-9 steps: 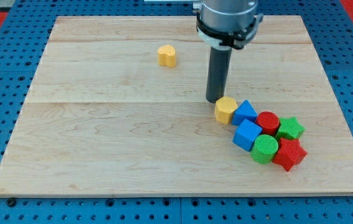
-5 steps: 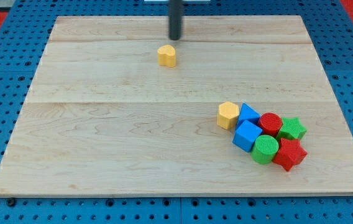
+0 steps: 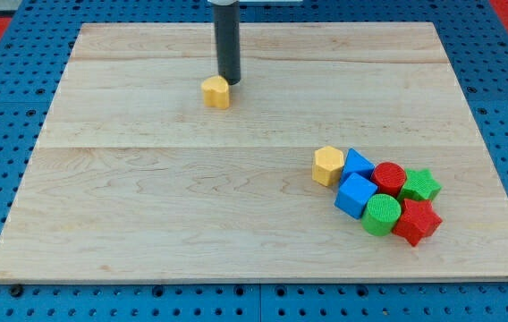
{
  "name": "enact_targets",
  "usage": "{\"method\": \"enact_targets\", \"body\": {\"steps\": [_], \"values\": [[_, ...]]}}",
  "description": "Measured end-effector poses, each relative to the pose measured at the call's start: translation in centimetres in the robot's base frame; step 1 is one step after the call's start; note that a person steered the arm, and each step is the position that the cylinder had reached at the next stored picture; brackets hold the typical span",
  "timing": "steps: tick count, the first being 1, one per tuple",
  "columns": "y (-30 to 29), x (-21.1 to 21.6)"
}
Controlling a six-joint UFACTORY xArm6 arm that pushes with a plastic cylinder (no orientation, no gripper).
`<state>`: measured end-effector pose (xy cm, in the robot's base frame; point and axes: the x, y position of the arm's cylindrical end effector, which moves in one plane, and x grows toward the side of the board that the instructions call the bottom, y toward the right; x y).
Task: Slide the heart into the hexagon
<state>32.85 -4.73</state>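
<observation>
The yellow heart [image 3: 215,92] lies on the wooden board in the upper middle-left. My tip [image 3: 229,81] stands just at its upper right, touching or nearly touching it. The yellow hexagon [image 3: 327,165] sits lower right, at the left end of a cluster of blocks, far from the heart.
Packed against the hexagon are two blue blocks [image 3: 356,164] [image 3: 356,194], a red cylinder [image 3: 386,177], a green star [image 3: 419,185], a green cylinder [image 3: 382,215] and a red star [image 3: 416,222]. The board [image 3: 147,215] lies on a blue pegboard.
My tip left the hexagon, swung up past the heart, then came down at its upper right. The heart has slid left and slightly down. The cluster has moved only slightly.
</observation>
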Motion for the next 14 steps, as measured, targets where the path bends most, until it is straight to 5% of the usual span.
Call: {"method": "enact_targets", "body": {"steps": [5, 7, 8, 9, 10, 11, 14], "values": [[-8.0, 9.1], [-1.3, 14.3], [3.0, 14.1], [-1.6, 12.6], [0.9, 10.3], [7.6, 12.0], [11.2, 14.1]]}}
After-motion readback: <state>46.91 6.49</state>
